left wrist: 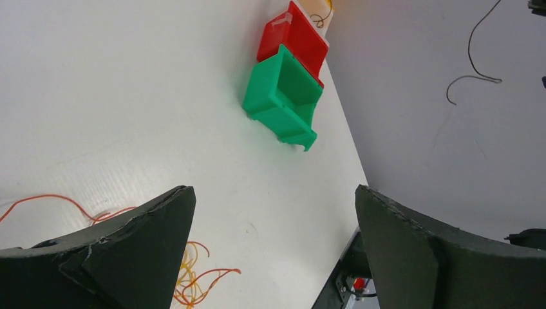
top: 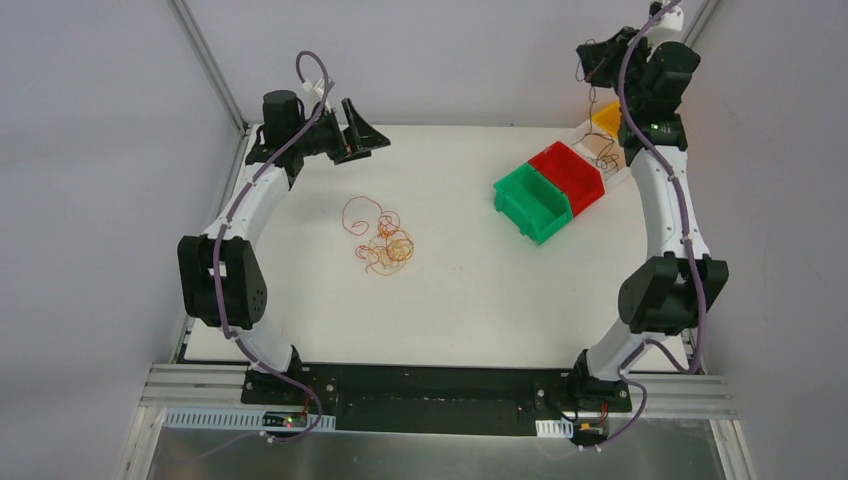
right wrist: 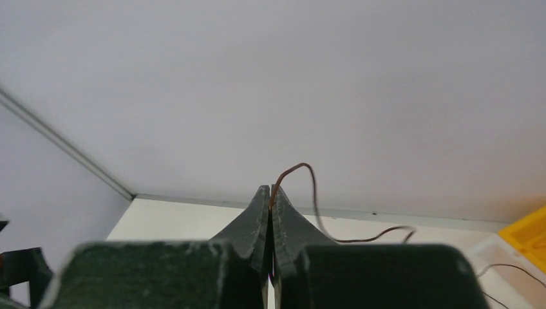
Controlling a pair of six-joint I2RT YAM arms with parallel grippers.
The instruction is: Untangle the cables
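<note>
The cables [top: 380, 240] lie as a small tangle of thin red, orange and yellow curls on the white table, left of centre. My left gripper [top: 357, 135] hovers behind the tangle, open and empty. In the left wrist view its gripper [left wrist: 272, 188] stands wide, with some orange and red strands [left wrist: 193, 278] beside the left finger [left wrist: 129, 251]. My right gripper [right wrist: 270, 190] is raised at the back right [top: 588, 62], shut on one dark brown cable [right wrist: 313, 187]. That cable arcs from the fingertips and dangles in the air [left wrist: 473, 64].
A green bin [top: 533, 203] and a red bin [top: 568, 175] sit side by side right of centre. Behind them stands a yellow bin [top: 607, 118]. A white tray [top: 612, 182] with a few thin dark wires lies beside the right arm. Grey walls close off the back.
</note>
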